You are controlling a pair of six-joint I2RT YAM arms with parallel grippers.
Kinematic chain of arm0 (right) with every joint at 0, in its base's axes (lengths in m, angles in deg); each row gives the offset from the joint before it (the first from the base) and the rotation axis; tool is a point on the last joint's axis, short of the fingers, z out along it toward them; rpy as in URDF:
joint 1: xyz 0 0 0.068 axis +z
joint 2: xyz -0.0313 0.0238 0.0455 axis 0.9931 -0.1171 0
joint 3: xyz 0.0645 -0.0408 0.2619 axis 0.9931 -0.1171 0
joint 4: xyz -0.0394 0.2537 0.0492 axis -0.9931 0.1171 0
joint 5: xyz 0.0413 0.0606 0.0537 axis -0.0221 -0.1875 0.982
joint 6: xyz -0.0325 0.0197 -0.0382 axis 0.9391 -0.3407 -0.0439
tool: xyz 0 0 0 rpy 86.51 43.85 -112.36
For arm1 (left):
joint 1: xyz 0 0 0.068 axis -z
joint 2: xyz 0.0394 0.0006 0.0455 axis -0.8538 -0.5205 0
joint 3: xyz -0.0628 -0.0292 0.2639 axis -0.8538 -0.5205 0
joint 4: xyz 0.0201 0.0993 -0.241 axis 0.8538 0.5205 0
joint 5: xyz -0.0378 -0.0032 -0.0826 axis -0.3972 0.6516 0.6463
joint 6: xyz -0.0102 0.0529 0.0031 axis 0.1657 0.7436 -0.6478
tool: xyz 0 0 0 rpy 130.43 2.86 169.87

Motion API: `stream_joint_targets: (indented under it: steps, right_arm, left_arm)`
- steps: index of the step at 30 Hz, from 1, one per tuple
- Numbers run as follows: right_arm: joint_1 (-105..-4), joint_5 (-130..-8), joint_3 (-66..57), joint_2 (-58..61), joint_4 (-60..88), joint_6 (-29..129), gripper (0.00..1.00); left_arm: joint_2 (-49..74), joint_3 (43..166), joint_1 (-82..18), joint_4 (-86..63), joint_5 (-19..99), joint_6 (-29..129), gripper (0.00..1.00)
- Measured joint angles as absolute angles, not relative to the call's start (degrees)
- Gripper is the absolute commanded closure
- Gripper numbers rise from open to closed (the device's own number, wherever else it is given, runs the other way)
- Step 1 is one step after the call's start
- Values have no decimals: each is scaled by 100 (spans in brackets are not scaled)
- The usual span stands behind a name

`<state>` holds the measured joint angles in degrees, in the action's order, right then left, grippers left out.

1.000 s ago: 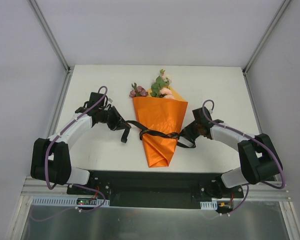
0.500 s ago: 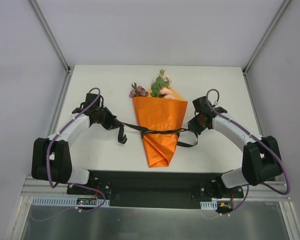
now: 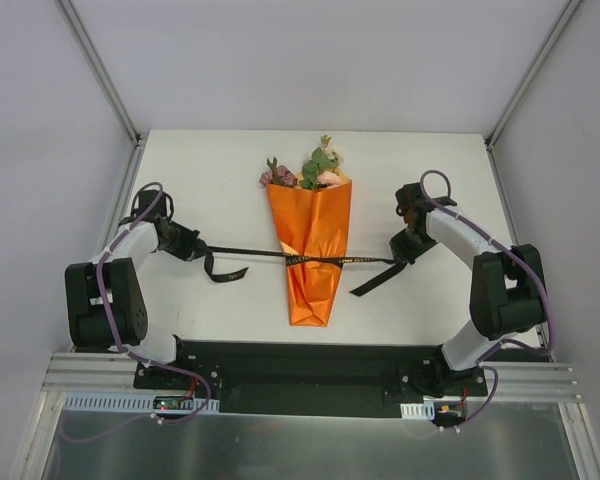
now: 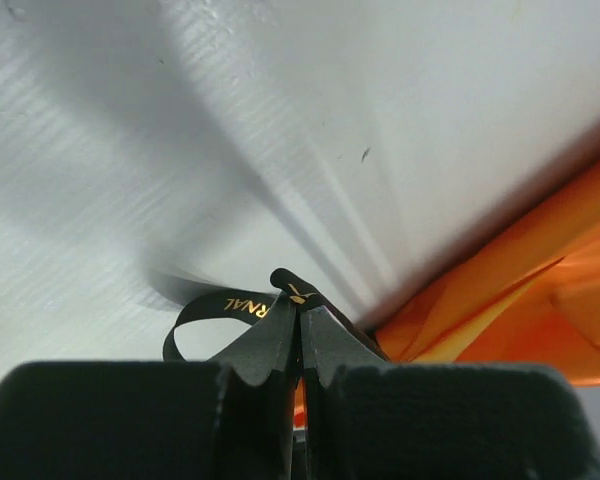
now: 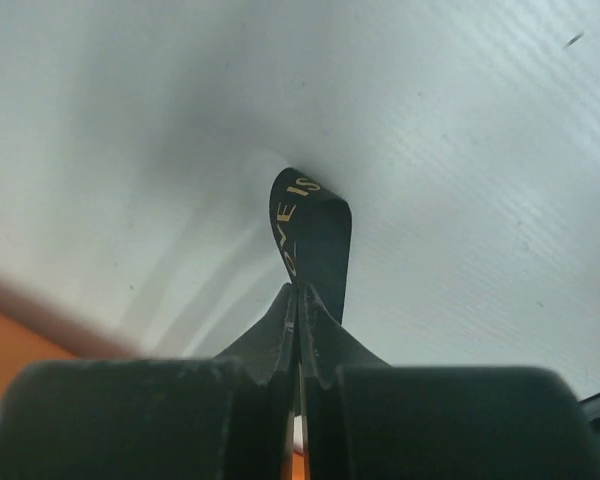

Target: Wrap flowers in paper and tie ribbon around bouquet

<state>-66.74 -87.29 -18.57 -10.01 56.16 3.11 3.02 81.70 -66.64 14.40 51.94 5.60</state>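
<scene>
Your left gripper [image 3: 187,243] is pressed together on the ribbon [image 3: 250,253]: the left wrist view shows both tips meeting with the black band pinched between them, and a short loop with gold lettering curling out just past the tips. Your right gripper [image 3: 405,250] is the same, clamped on the ribbon's other side. Its wrist view shows a folded bit of ribbon with gold letters standing up just beyond the tips. Between the two grippers the ribbon runs in a nearly straight line over the bench [image 3: 210,170] and crosses the bouquet [image 3: 310,300] about halfway down the cone. The bouquet lies flat between your grippers, well apart from both: off to the right of the left gripper, off to the left of the right one. Narrow tip points to the bench's near edge, wide end away from it. The paper [image 3: 315,215] is orange, rolled into the cone. The flowers [image 3: 318,172], pink and mauve with green leaves, stick out of the wide end, farther out than either gripper. One loose tail comes off the left gripper and curls on the bench just to its right, toward the near edge. Another lies just left of the right gripper, slanting back toward the near edge. From the left wrist, orange paper sits ahead and right of the tips. Can't tell whether the ribbon is knotted where it crosses the cone.
</scene>
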Motion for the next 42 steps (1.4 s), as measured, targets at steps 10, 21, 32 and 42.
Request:
stream_joint_targets:
  steps: [10,21,32,42]
  right_arm:
    - [-7754,-8491,-2358,-1154,5277,385,100]
    - [-8482,-7979,-2452,-1283,5170,387,99]
    - [-9122,-7724,-2474,-1305,5146,422,100]
    - [-9898,-7330,-2502,-1342,5148,422,100]
  left_arm:
    - [304,8060,-7462,1667,4914,722,100]
    - [154,8060,-8293,1811,4772,895,100]
    - [-52,8063,-8437,2026,4781,978,100]
    - [-52,8060,-8701,2200,4788,978,100]
